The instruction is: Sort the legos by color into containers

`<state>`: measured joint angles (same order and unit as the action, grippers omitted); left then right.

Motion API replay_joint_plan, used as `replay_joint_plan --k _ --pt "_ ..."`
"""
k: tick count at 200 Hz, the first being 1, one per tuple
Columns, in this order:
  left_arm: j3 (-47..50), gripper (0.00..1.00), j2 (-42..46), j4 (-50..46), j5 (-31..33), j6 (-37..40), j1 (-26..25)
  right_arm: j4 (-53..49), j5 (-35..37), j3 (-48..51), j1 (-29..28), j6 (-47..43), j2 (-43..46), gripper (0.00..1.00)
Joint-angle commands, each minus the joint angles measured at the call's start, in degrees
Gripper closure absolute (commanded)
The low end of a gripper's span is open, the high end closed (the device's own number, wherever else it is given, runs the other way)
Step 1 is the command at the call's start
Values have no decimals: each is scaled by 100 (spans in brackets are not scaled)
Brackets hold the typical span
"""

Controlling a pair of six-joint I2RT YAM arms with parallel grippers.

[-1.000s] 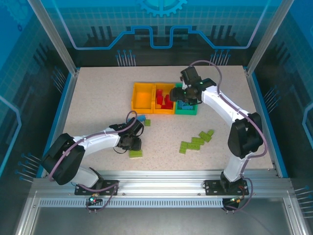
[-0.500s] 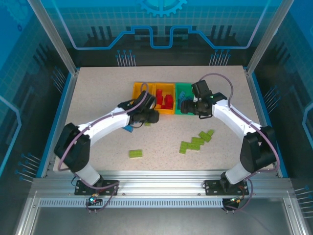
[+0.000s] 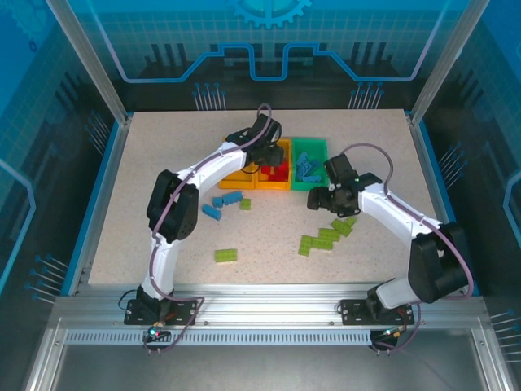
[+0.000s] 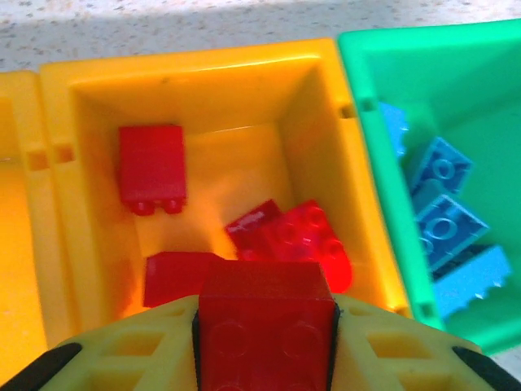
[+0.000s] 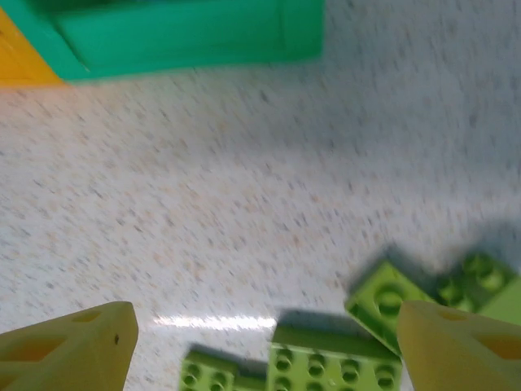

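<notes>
**Left tool has a red brick over the red bin; right tool open over the lime pile**

- Desk (image 3: 146,163): speckled top. It carries three bins in a row at the far middle and loose bricks nearer the arm bases.
- Left arm (image 3: 203,171): stretched far forward across the left orange-yellow bin (image 4: 16,244), wrist over the bin row.
- Right arm (image 3: 391,216): bent, with its wrist just in front of the green bin (image 3: 309,151).
- Middle orange-yellow bin (image 4: 187,57): touches the green bin on its right side. It holds several red bricks (image 4: 152,167), one lying apart at the back left and the rest bunched near the front.
- The green bin holds a heap of light blue bricks (image 4: 444,220).
- Left tool (image 4: 264,350): clamped on a red brick (image 4: 264,314), studs facing the wrist camera. It sits above the near end of the middle bin, and the brick is clear of the ones below.
- Right tool (image 5: 262,330): fingers spread wide with nothing between them, above bare desk at the edge of the lime green cluster (image 3: 326,236).
- Loose on the desk:
  - a few light blue bricks (image 3: 221,201) just in front of the left bin
  - a small lime piece (image 3: 245,204) beside them
  - one lime brick (image 3: 225,255) alone, nearer the left arm's base
</notes>
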<state>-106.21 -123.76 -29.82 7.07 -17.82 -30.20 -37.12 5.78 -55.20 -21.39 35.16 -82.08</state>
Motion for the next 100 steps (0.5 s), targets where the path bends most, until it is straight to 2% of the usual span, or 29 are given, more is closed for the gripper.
replay_joint_plan --k 1,31,57,85,100 --pt "-327 60 -85 18 146 33 57 -272 -169 521 -38 790 412 14" --pt "-443 47 -174 43 82 -12 57 -230 38 1083 11 1035 772 12" --pt "-285 25 -17 67 -8 -98 47 -460 302 1081 174 949 797 11" --pt "291 2 454 351 -108 -116 36 -475 501 1063 381 907 801 11" --pt "629 1 746 489 -131 -125 29 -450 578 1046 569 886 758 12"
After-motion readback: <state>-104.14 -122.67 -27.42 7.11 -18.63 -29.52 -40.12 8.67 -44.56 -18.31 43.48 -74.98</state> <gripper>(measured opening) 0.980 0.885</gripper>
